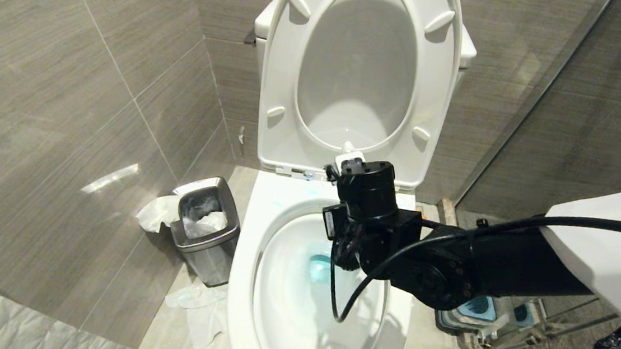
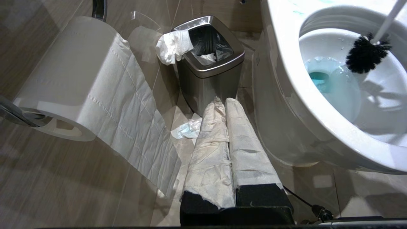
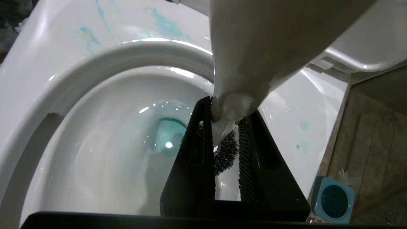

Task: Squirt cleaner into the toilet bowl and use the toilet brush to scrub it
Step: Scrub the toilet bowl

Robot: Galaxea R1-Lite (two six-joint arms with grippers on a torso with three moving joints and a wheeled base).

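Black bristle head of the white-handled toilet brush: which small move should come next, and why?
Probably lower it a little and sweep along the wall. The right gripper is shut on the white-handled toilet brush, whose bristles hang above the blue-tinted water inside the white ceramic toilet bowl; blue cleaner streaks remain on its rim.

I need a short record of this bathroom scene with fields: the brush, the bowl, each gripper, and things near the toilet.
toilet brush: bristle head inside the bowl, above the blue water
toilet bowl: seat and lid raised, blue streaks on the rim
right gripper: shut on the brush handle, over the bowl
left gripper: shut, paper-wrapped, parked beside the toilet
steel bin: on the floor beside the bowl
paper roll: on its wall holder
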